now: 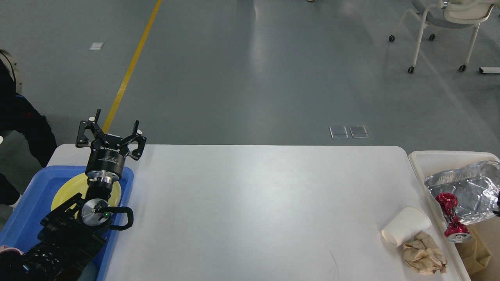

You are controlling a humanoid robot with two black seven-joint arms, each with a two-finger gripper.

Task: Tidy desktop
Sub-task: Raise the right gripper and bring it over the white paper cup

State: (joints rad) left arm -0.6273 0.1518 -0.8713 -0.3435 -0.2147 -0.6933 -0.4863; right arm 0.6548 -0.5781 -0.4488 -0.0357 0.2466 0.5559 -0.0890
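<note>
The white desktop (250, 203) fills the middle of the head view. A white paper cup (406, 225) lies on its side near the right edge, touching a crumpled brown napkin (424, 254) in front of it. My left gripper (112, 127) is open and empty, held above the desktop's far left corner beside the blue tray. My right gripper holds a crumpled foil tray (466, 189) with a crushed red can (451, 216) over the cream-white bin (437, 158) at the right. Only the fingertips of my right gripper are in view.
A blue tray (21, 222) at the left holds a yellow plate (68, 189), partly hidden by my left arm. Brown paper (476, 249) lies in the bin's near part. A wheeled chair (441, 23) stands on the floor at the far right.
</note>
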